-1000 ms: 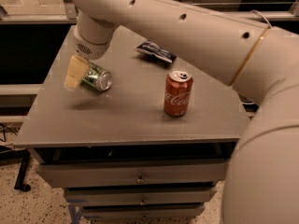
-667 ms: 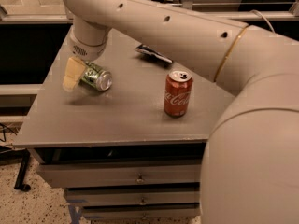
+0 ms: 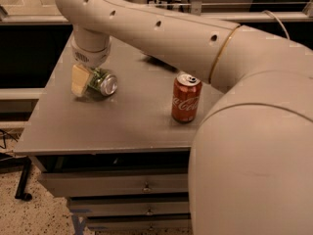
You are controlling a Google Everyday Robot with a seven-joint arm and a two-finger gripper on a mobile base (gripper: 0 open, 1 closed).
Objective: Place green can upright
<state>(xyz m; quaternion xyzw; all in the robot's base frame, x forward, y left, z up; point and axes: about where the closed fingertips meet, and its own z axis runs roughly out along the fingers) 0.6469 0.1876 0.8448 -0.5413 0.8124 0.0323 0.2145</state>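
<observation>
In the camera view, a grey table (image 3: 122, 126) fills the middle of the scene, with a stack of drawers (image 3: 142, 185) beneath its front edge and a speckled floor (image 3: 29, 217) at the lower left. The robot's pale arm (image 3: 161, 31) sweeps from the right foreground across the back of the table to its far left part, where it turns downward. The gripper (image 3: 82, 82) hangs low over the table there, its pale yellowish end right against the green can (image 3: 100, 81). The green can lies on its side on the left part of the table, its silver end facing toward the lower right, its other end hidden behind the gripper. Whether the gripper is clamped on the can or only set against it, I cannot tell. A red Coca-Cola can (image 3: 186, 98) stands upright near the middle of the table, well apart from the green can and close in front of the arm.
</observation>
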